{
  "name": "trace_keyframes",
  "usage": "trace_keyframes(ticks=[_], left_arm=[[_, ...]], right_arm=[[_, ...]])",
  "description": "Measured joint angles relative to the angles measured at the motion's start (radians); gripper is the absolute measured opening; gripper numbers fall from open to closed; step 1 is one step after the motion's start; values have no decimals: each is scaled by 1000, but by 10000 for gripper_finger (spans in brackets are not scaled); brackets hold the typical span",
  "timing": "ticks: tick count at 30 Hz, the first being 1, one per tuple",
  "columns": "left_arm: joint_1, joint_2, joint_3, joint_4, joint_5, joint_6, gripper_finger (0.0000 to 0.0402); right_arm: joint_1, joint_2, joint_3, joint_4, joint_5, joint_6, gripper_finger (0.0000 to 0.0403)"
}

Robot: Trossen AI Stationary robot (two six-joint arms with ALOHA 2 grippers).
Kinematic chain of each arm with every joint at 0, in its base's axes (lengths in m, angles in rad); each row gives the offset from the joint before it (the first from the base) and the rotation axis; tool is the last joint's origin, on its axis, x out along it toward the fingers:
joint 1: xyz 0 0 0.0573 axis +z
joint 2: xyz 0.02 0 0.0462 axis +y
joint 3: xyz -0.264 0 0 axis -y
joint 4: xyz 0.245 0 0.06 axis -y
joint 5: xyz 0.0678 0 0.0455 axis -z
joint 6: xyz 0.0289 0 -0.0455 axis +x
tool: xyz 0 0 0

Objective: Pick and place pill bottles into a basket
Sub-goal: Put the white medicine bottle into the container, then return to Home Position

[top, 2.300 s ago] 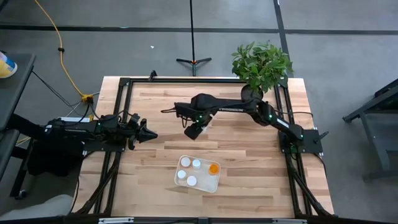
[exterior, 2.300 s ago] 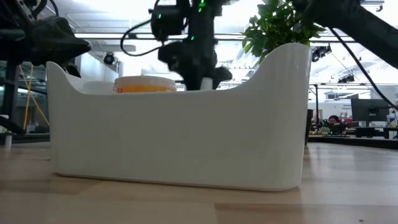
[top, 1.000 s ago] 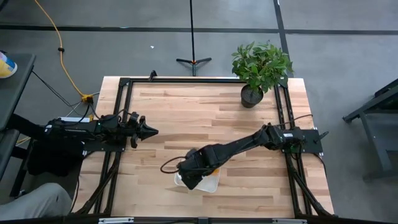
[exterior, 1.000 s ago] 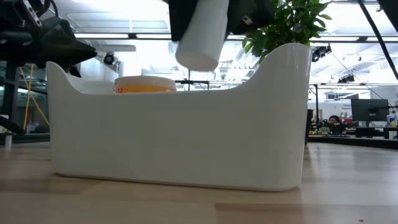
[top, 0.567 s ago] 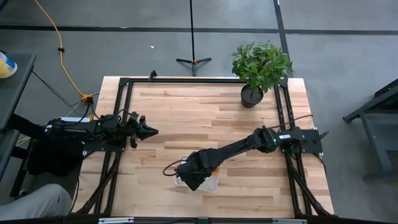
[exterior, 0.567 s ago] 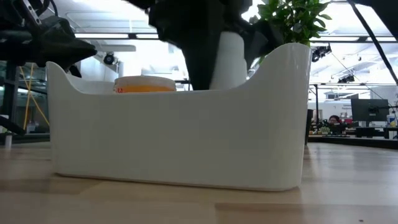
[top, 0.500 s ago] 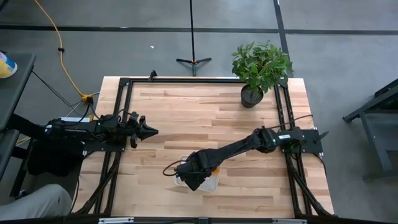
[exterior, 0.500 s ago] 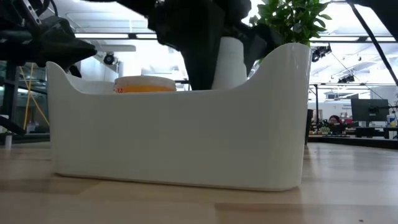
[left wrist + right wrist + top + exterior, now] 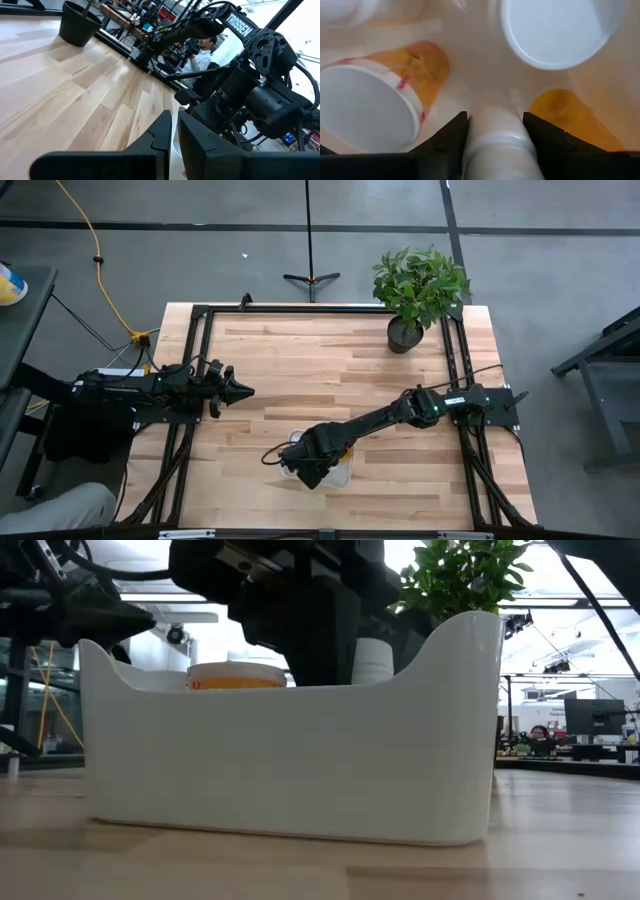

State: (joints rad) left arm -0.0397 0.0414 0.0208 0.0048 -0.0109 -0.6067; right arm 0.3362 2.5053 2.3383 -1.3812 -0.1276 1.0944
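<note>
The white basket (image 9: 290,760) stands near the table's front middle, and my right gripper (image 9: 312,465) hides most of it in the high view. My right gripper (image 9: 495,120) reaches down into it, shut on a white pill bottle (image 9: 375,660). Several other bottles are inside it. One stands with its white cap (image 9: 360,107) toward the camera and its amber body behind. Another shows a white cap (image 9: 555,30), and a third an amber body (image 9: 570,117). An orange bottle (image 9: 237,675) shows over the wall. My left gripper (image 9: 235,391) is slightly open and empty at the table's left. My right gripper pinches the white bottle by its round sides (image 9: 495,130) between its two fingers (image 9: 452,135). The fingers come from above, pointing down. The bottle stands upright inside the basket. Its lower part is hidden behind the basket wall, so whether it rests on the floor cannot be told.
A black pot with a green plant (image 9: 415,290) stands at the table's far right corner. Bare wooden tabletop (image 9: 300,370) lies between the two arms. A person shows far off in the left wrist view (image 9: 205,50).
My right gripper has gone down into the basket with the white bottle. The bottle hung tilted above the rim a second ago. It now stands upright, low between the walls.
</note>
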Motion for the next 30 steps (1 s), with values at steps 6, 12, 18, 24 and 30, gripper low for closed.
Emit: trace_keyframes(ticks=[6,12,18,24,30], left_arm=[[0,0,0,0,0,0,67],[0,0,0,-4,0,0,67],[0,0,0,-5,0,0,67],[0,0,0,-7,0,0,67],[0,0,0,-8,0,0,67]], right_arm=[[-6,-2,0,9,18,-12,198],[-8,-3,4,10,35,-23,253],[-13,-4,5,11,8,-46,279],[-23,-23,18,21,19,-67,283],[-39,-65,19,18,38,-75,284]])
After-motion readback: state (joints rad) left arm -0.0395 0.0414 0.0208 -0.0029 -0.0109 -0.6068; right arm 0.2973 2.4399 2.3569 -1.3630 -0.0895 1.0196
